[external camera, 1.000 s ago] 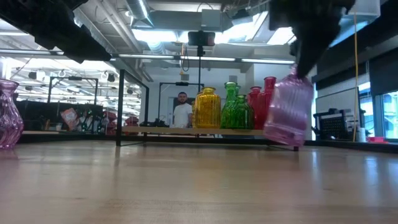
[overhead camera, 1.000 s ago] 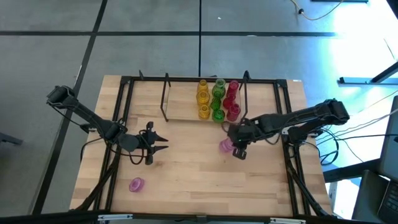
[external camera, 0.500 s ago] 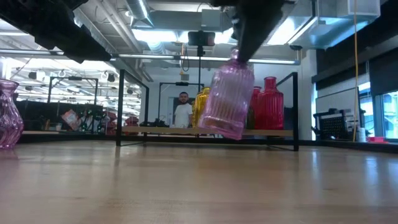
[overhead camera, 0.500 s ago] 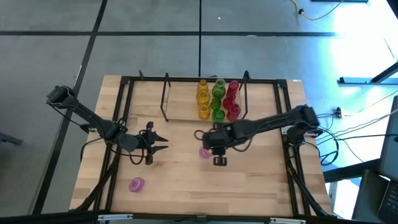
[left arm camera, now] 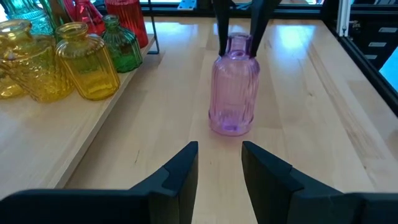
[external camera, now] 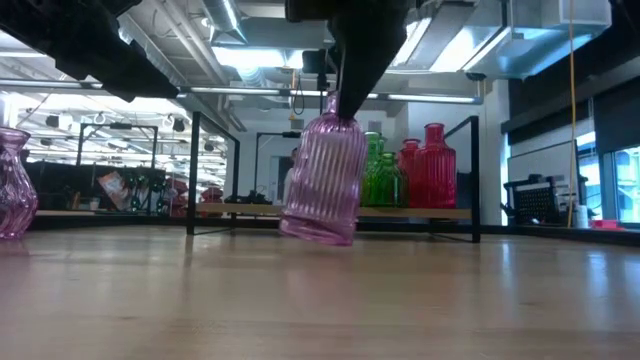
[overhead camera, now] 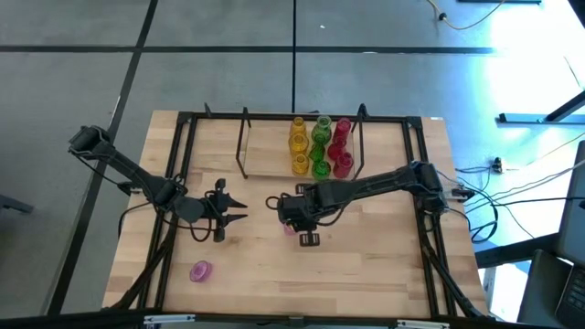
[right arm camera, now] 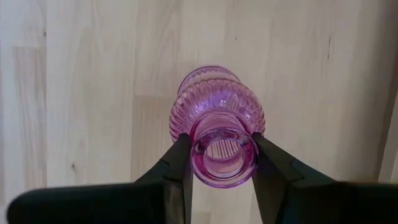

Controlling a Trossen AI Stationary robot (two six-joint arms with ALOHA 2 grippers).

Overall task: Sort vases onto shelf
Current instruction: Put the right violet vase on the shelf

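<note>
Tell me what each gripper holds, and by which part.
The right gripper holds the pink vase by its neck. The left gripper holds nothing.

1. The right gripper [overhead camera: 294,222] swings further left across the table, away from the shelf's [overhead camera: 274,163] right end and toward mid-table.
2. The pink ribbed vase [external camera: 324,178] travels with it, pinched at the neck.
3. In the low view, that vase now hides the yellow vases; green [external camera: 378,170] and red [external camera: 432,165] show clear again.
</note>
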